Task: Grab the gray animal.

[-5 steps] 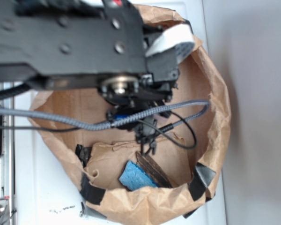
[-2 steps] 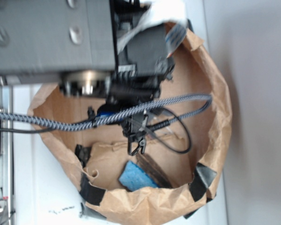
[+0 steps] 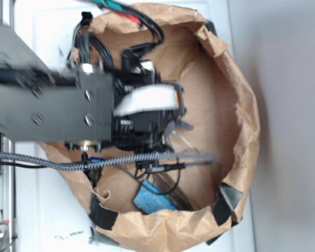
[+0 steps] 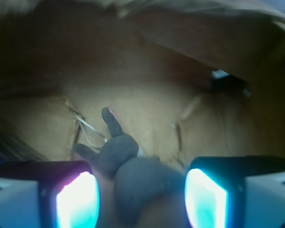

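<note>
In the wrist view, the gray animal (image 4: 128, 175) is lying on the floor of the brown paper bag (image 3: 241, 110), with its ears pointing toward the far wall, and it is sitting right between the gripper (image 4: 141, 199) fingers. The fingers (image 4: 76, 199) are standing apart on either side of it, not closing on it. A blue sponge piece (image 3: 152, 199) is lying near the bag's lower rim, beside black tape (image 3: 228, 202).
</note>
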`<action>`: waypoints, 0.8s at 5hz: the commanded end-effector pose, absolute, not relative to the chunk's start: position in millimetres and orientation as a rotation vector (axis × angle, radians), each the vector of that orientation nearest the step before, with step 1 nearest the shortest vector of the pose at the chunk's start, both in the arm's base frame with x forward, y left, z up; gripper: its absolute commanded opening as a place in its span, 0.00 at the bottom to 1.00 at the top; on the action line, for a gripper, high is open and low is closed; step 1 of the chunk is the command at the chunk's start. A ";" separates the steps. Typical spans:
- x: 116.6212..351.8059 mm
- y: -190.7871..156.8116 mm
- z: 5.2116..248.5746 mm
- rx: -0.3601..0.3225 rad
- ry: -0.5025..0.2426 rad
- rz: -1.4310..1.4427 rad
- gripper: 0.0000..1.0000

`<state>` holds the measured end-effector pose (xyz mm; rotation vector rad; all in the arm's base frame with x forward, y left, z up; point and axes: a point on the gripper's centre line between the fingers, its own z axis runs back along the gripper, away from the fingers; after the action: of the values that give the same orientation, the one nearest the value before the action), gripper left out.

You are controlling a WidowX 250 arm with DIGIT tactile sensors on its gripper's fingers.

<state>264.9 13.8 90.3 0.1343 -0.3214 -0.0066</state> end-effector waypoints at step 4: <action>296.9 22.5 72.9 0.025 -0.358 -0.464 1.00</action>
<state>280.3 12.4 53.1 0.0094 -0.2903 -0.4653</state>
